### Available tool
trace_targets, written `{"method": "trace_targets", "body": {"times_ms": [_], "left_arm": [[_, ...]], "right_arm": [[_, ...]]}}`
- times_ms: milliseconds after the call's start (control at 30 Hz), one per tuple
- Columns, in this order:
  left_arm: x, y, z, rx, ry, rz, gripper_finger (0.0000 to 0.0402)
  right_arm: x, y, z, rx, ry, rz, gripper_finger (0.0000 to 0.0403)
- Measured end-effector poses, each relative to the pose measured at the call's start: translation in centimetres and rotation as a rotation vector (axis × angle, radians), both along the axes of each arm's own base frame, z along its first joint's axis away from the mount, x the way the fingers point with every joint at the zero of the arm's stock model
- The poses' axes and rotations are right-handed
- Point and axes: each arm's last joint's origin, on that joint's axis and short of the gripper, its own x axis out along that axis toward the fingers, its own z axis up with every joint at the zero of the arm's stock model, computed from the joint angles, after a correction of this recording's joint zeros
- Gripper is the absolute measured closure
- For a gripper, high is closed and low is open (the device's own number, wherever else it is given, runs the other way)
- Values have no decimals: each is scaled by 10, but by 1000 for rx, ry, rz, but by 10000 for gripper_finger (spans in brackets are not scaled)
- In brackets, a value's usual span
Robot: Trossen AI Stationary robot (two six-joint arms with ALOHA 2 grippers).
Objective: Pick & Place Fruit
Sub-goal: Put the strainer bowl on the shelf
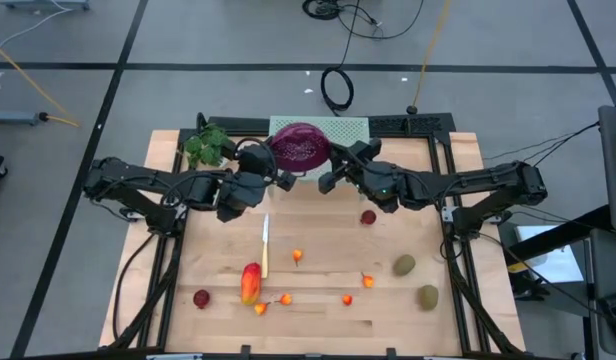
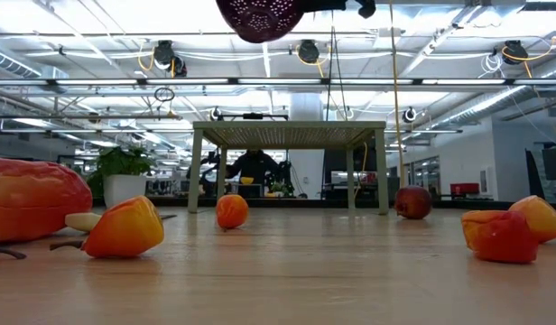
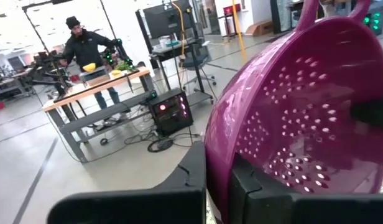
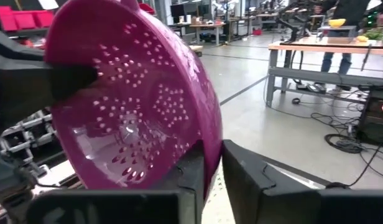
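High view: purple colander (image 1: 300, 148) held up between both grippers near the table's far edge, over a green perforated stand on legs. Left gripper (image 1: 284, 180) pinches the colander rim, fingers closed on the wall, seen clearly in left wrist view (image 3: 219, 180). Right gripper (image 1: 331, 180) sits on the opposite rim; right wrist view has its fingers (image 4: 198, 171) straddling the wall, grip or slack cannot tell. Fruit all lies on the wooden table (image 1: 438, 320) nearer the front edge than both grippers: mango (image 1: 250, 283) beside the knife (image 1: 265, 247), dark red ball (image 1: 368, 217) just below the right gripper, second ball (image 1: 201, 298) front left, two kiwis (image 1: 404, 265) front right, small orange pieces (image 1: 297, 257) scattered mid-table. Plant (image 1: 206, 146) next to the left gripper's wrist at the far left corner. Open wood between grippers and fruit.
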Motion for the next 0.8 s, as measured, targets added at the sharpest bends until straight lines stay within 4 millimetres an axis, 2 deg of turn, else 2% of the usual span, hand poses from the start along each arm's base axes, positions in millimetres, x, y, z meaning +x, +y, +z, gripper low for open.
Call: {"method": "trace_targets", "body": {"times_ms": [367, 600, 800], "left_arm": [[3, -4, -2, 22, 90, -85, 401], [1, -3, -1, 77, 157, -46, 401], [0, 2, -1, 118, 214, 5, 401]], "right_arm": [[1, 7, -1, -50, 62, 63, 278], [0, 16, 1, -65, 77, 114, 234], [-5, 27, 5, -76, 75, 149, 215]]}}
